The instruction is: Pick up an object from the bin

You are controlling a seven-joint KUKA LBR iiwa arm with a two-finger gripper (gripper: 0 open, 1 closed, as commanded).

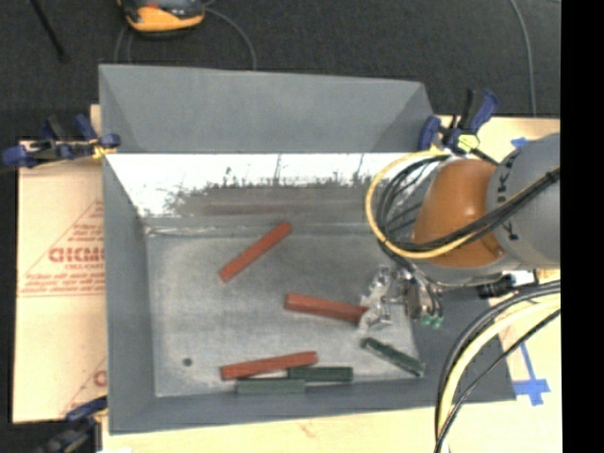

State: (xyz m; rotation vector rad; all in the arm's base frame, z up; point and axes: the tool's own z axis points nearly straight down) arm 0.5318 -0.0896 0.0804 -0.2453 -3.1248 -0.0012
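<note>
Gripper [380,308]: low, right part of bin [127,281], at right end of red stick [319,306]; open or closed: cannot tell. Dark green stick [394,357] near.

Soft, even light, a pale glare band along the far wall of the bin [283,173], dim surroundings.

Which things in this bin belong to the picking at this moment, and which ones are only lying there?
In the job:
gripper
middle red stick, its right end next to the gripper

Just lying about:
upper red stick
lower red stick
bottom green stick, beside the lower red one
right green stick, just below the gripper
</note>
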